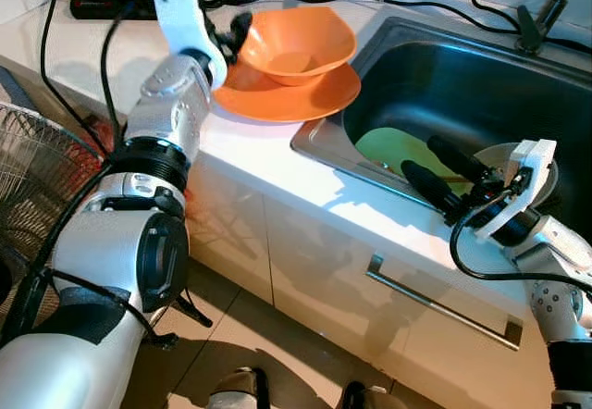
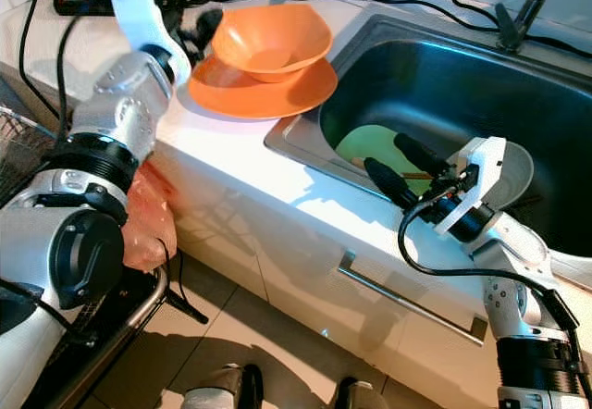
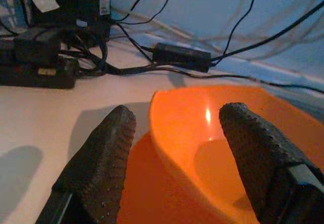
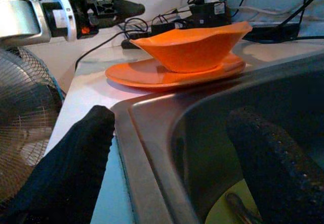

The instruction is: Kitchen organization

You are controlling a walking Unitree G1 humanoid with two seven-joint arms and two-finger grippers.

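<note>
An orange bowl (image 1: 296, 43) sits in an orange plate (image 1: 277, 102) on the white counter (image 1: 250, 150), just left of the steel sink (image 1: 444, 67). My left gripper (image 1: 237, 31) is open at the bowl's left rim. In the left wrist view one finger (image 3: 104, 163) is outside the bowl (image 3: 202, 133) and the other is over its inside. My right gripper (image 1: 421, 159) is open at the sink's front edge, one finger over the counter and one over the basin. A pale green plate (image 1: 393, 145) lies in the sink under its fingers.
A grey dish (image 2: 520, 176) rests in the sink behind my right wrist. A power strip (image 1: 102, 2) and tangled cables lie at the counter's back. A wire fan (image 1: 37, 168) stands at floor level on the left. A cabinet handle (image 1: 435, 303) runs below the counter.
</note>
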